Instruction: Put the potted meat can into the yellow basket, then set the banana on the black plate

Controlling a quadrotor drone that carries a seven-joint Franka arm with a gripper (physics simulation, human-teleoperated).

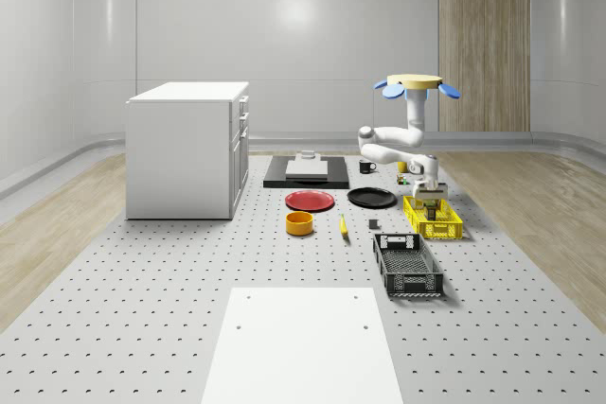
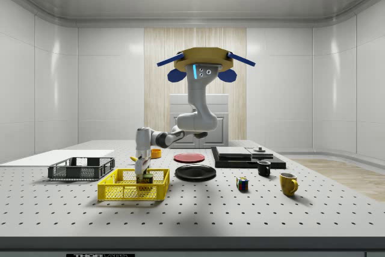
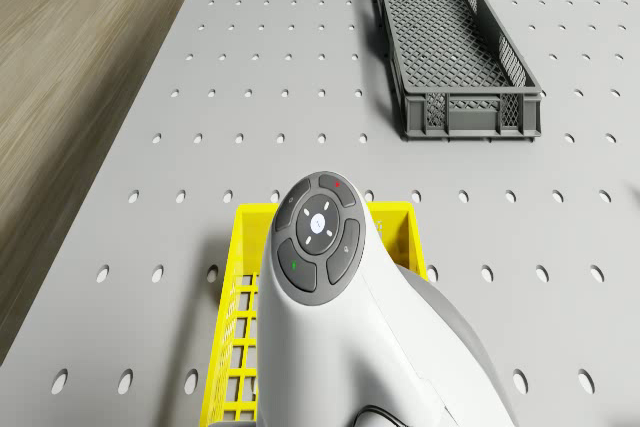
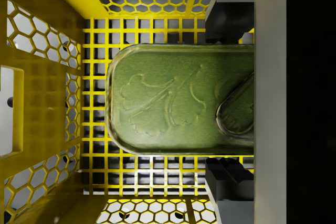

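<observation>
Wrist view puts the potted meat can (image 4: 181, 100) between the two dark fingers (image 4: 228, 22), with the grid floor of the yellow basket (image 4: 47, 40) directly behind it, so you are at the release step of the first half of the task. The gripper (image 2: 144, 174) is closed on the can's long sides. In the side view it sits down between the basket walls, while the drone (image 2: 203, 63) hovers above the surface, over the far side of the black plate (image 2: 195, 173), its arm reaching down and across to the basket.

To finish this well, lower until the can's base meets the grid, or sits just above it, before you part the fingers. Keep the can level and away from the honeycomb side wall, which is near one end of it. Open fully, then lift straight up so a fingertip does not drag the can over or catch the basket rim.

What you see of the can is a flat greenish-gold rounded rectangle with an embossed leafy pattern and a pull tab partly hidden at one end. I judge it rigid and smooth-sided.

Afterwards, the banana (image 1: 343, 225) lies on the surface between the orange bowl (image 1: 299, 222) and the grey crate (image 1: 407, 265), near the plate.
</observation>
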